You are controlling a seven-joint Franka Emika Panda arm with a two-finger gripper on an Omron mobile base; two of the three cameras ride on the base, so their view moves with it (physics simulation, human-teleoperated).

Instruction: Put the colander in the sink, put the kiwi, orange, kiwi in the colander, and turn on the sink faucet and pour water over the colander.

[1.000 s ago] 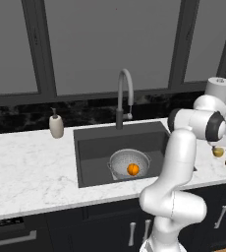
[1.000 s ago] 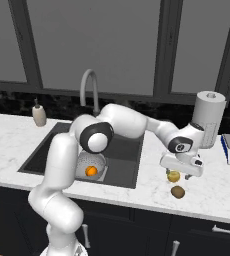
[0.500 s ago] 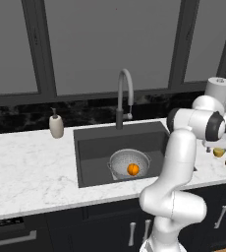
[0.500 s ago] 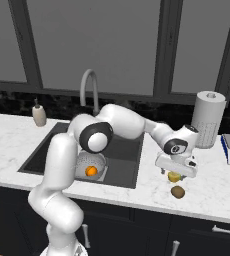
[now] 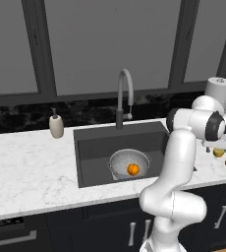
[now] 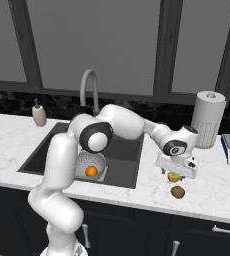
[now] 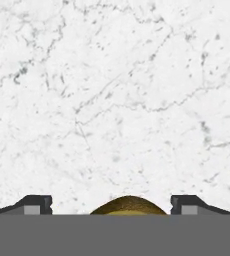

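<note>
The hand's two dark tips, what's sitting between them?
In the hand view a kiwi lies between the fingertips, its brown top just showing above the white marble counter. The tips stand apart from it on both sides.

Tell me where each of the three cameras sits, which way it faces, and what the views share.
Left base view: behind the arm on its left, looking forward and down at the sink, colander and orange; arm rises lower right.
Right base view: behind on its right, same scene; arm rises lower left, gripper over a kiwi.
Hand view: on the hand, facing straight down at the marble counter; fingertips flank that kiwi.
Shared: both base views show sink, faucet, colander, orange.
</note>
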